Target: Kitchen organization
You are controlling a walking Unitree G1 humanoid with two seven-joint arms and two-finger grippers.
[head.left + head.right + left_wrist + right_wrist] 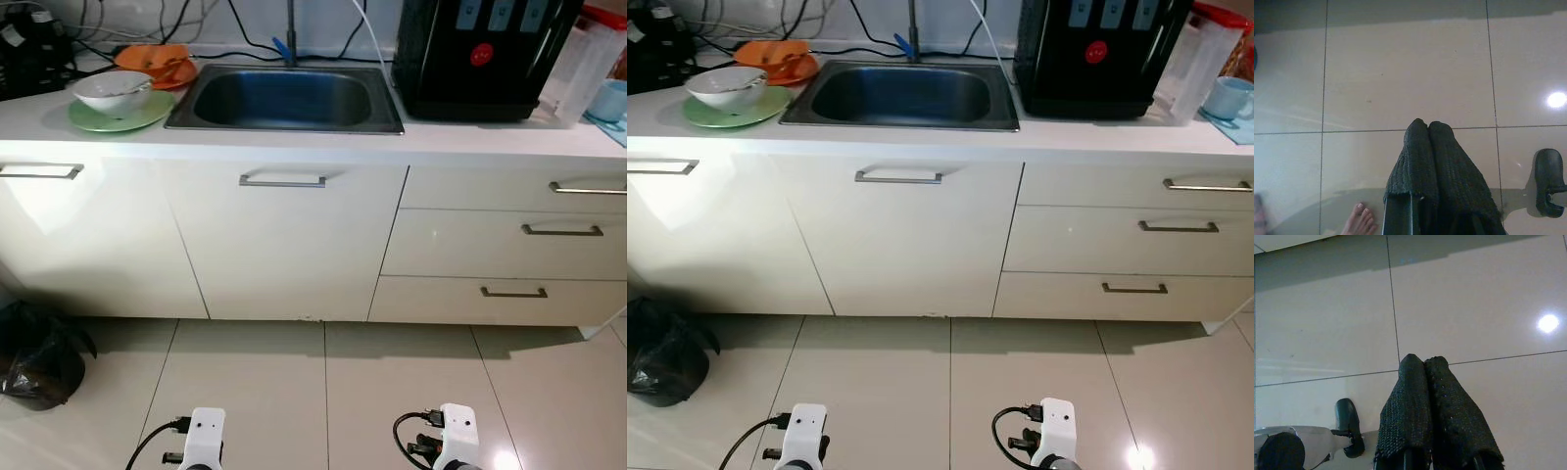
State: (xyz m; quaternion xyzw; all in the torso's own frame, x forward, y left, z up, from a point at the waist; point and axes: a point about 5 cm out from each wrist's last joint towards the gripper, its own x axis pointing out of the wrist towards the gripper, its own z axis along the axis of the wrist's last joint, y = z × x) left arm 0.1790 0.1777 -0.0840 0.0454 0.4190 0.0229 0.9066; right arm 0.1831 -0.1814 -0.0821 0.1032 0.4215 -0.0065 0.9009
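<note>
Facing a long white desk over pale cabinets; steel sink set in its middle; black dispenser just right of the sink; green plate at the desk's left, white bowl on it, orange dish behind; black bag on the tiled floor at left; left claw and right claw both pinched closed, empty, hanging low over the tiles; bare toes near the left one.

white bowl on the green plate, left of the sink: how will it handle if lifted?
The white bowl looks like glazed ceramic: probably rigid, slippery and breakable. It sits loose on the green plate, so a push may slide it. A utensil seems to rest inside and could tip out.
</note>
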